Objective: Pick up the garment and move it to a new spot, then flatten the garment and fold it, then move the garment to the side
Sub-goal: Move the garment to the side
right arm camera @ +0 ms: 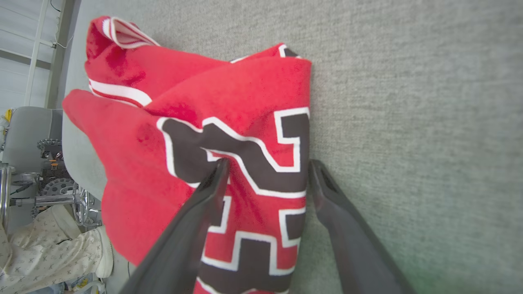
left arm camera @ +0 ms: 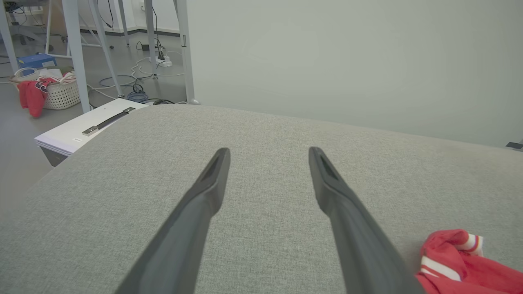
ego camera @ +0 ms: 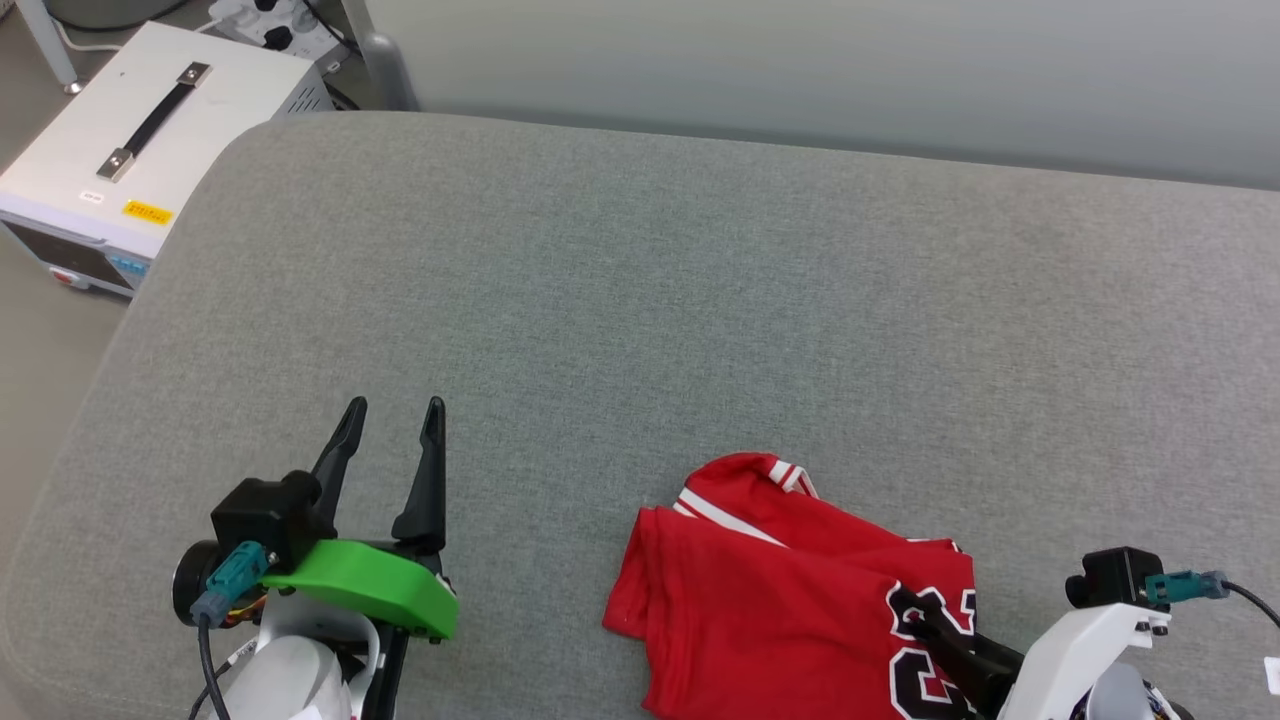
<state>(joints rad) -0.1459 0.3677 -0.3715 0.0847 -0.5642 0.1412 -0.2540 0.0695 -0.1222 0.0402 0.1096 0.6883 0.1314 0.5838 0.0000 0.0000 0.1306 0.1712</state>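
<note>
The garment (ego camera: 790, 600), a red shirt with white striped trim and a black-and-white number, lies loosely folded on the grey cushion (ego camera: 640, 280) near its front right edge. My right gripper (right arm camera: 268, 163) stands open over the number. One finger rests over the cloth (right arm camera: 196, 228) and the other over bare cushion beside the garment's (right arm camera: 245, 85) edge. In the head view the right gripper (ego camera: 925, 620) shows dark against the number. My left gripper (ego camera: 392, 410) is open and empty, well to the left of the shirt. Its wrist view shows the left gripper (left arm camera: 268, 153) over bare cushion and a corner of the garment (left arm camera: 453, 261).
A white box with a black handle (ego camera: 150, 130) stands off the cushion's far left corner. A pale wall (ego camera: 800, 70) runs behind the cushion. A basket with red cloth (left arm camera: 61, 92), table legs and cables are on the floor beyond. A person's patterned trouser leg (right arm camera: 49, 245) stands beside the cushion.
</note>
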